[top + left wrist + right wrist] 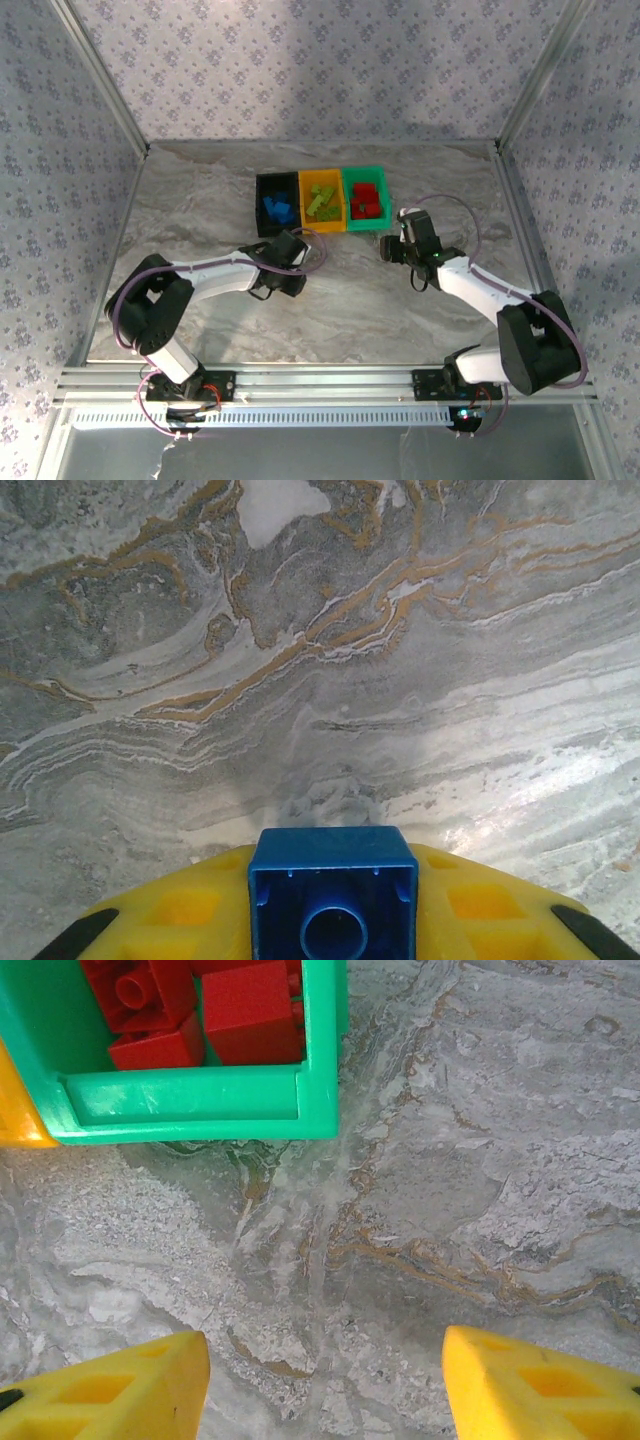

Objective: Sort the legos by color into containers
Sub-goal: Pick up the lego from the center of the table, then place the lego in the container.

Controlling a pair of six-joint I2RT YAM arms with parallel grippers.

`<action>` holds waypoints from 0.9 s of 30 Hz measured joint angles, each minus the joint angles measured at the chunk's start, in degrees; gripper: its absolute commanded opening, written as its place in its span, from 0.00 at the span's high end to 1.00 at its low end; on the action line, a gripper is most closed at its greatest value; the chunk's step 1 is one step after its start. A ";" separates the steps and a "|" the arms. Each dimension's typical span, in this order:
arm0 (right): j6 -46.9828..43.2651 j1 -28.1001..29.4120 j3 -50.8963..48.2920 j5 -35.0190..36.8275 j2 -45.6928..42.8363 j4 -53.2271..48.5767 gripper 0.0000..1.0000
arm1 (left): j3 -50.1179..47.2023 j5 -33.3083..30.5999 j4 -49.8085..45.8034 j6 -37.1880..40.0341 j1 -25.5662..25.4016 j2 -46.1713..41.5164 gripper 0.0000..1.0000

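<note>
Left end effector [333,912] pinches hollow blue brick [333,855] — glossy.

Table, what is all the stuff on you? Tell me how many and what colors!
black bin: one, left end of the far row
orange bin: one, middle of the row
green bin: one, right end of the row
blue legos: several, in black bin
yellow-green legos: several, in orange bin
red legos: several, in green bin
held lego: one, blue, in left gripper
table: one, grey marble
left gripper: one, yellow fingers, shut on held lego
right gripper: one, yellow fingers, open, near green bin
</note>
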 measured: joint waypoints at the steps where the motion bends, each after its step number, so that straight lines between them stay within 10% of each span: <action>1: 0.00 0.04 0.00 0.07 0.20 0.00 0.35 | 0.00 -0.02 0.02 0.00 -0.02 -0.07 0.76; 27: 0.00 3.69 0.11 1.33 1.36 0.00 0.35 | 5.88 -10.45 -0.02 -0.57 0.63 -10.19 0.90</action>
